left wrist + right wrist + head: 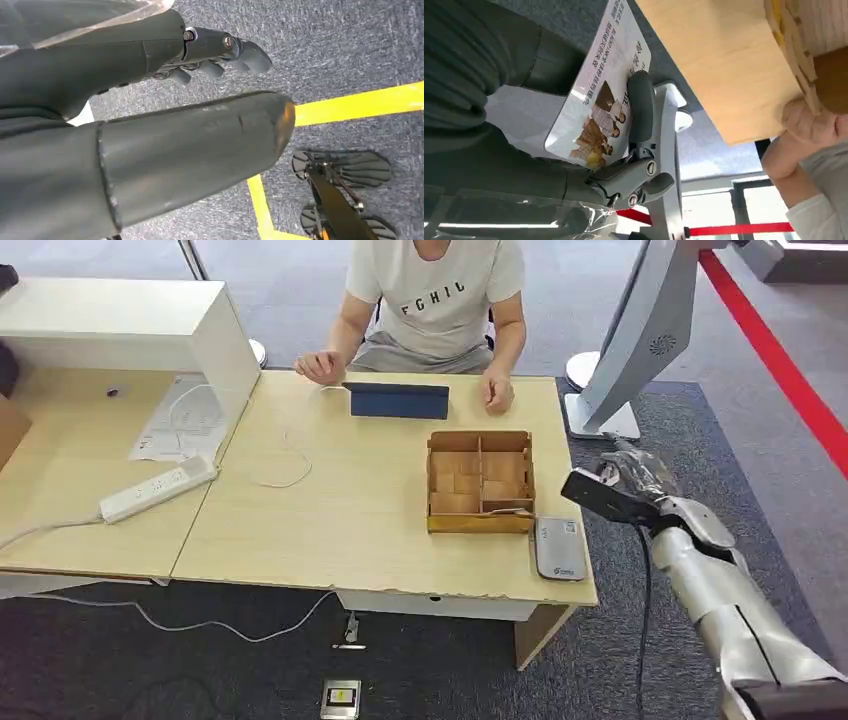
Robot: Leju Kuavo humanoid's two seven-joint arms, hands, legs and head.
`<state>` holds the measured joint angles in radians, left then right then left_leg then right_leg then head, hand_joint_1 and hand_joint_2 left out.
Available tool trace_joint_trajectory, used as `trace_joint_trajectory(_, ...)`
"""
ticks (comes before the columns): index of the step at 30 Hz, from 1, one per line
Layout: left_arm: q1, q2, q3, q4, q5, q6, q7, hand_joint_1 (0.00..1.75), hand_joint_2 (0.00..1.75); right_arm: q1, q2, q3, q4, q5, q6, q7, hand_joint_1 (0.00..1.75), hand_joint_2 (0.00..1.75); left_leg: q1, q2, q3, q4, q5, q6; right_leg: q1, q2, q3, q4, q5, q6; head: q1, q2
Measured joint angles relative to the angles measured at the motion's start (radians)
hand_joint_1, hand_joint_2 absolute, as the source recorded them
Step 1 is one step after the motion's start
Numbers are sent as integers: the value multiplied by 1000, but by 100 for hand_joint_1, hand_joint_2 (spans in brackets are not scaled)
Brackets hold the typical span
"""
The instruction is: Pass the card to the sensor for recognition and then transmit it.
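Holding the card (599,95) pinched in its fingers beyond the surface's (380,500) edge, the right hand (640,480) is carrying it toward the sensor (559,548) and likely needs lowering flat over it next.

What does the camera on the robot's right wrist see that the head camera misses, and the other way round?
Only the right wrist view shows the card's printed face, with pictures and text, under the right robot hand's fingers. Only the head view shows the card reader, power strip and tablet. Both show the table, wooden box and a seated person.
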<state>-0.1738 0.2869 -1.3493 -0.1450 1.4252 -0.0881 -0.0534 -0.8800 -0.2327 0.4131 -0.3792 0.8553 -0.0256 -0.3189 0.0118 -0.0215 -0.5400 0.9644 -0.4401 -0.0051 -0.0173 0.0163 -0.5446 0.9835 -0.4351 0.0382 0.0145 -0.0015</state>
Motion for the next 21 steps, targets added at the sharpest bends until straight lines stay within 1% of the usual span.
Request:
trace_joint_trajectory(7, 0, 0, 0, 0, 3, 14, 8, 0, 0, 58, 7, 12, -8, -15, -3, -9, 175, 175, 0, 0, 0, 0, 0, 0, 0, 0, 0, 0, 0, 0, 0, 0)
trace_joint_trajectory(11, 0, 0, 0, 0, 3, 18, 16, 0, 0, 83, 8, 14, -8, -33, -2, 1, 175, 175, 0, 1, 0, 0, 0, 0, 0, 0, 0, 0, 0, 0, 0, 0)
trace_joint_trajectory(21, 0, 1, 0, 0, 10, 33, 12, 0, 0, 127, 5, 21, -14, -74, -4, -13, 175, 175, 0, 1, 0, 0, 0, 0, 0, 0, 0, 0, 0, 0, 0, 0)
